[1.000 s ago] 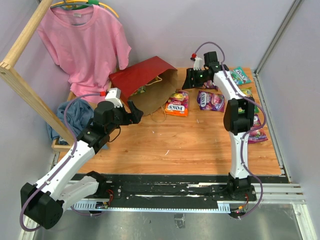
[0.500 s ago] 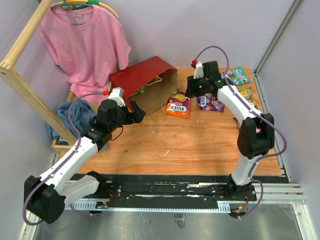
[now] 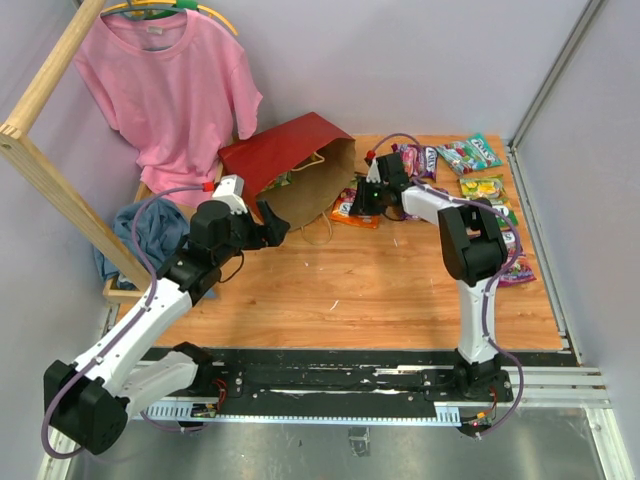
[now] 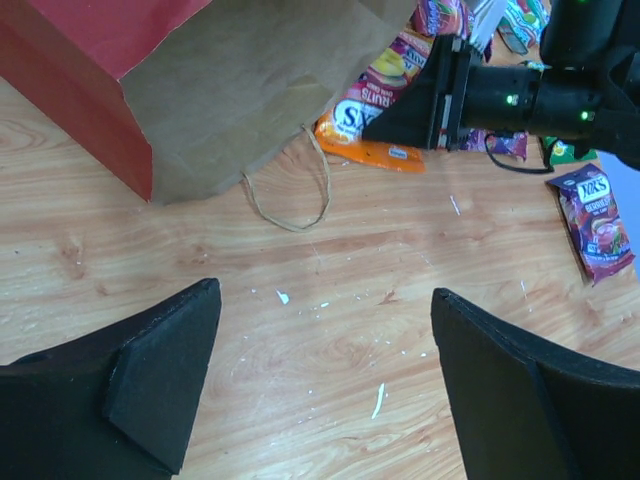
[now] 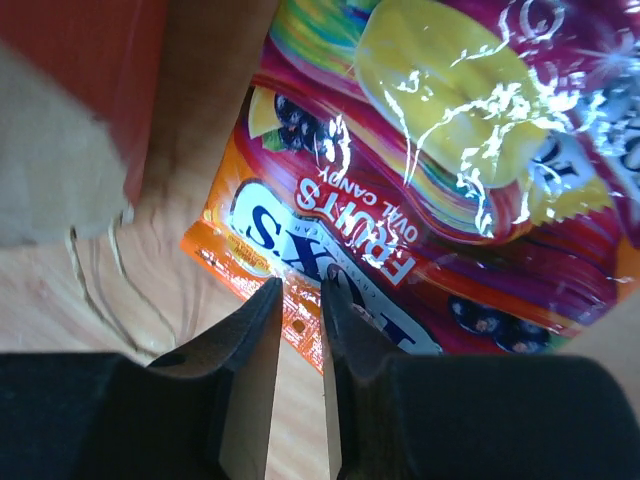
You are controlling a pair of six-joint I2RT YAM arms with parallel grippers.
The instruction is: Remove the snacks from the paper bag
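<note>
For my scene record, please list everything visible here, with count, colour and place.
paper bag: one, dark red outside, brown inside, on its side, far left of table
orange packet: one, orange, beside the bag's mouth
other packets: several, purple, green, yellow, far right of table
T-shirt: one, pink, hanging back left
cloth: one, blue, left of table
table: one, light wood
left pincer: one, black, open, near the bag's mouth
right pincer: one, black, fingers close together, over the orange packet

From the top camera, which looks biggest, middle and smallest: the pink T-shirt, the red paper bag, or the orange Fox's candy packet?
1. Pink T-shirt
2. Red paper bag
3. Orange Fox's candy packet, partly hidden by the right claw
</note>
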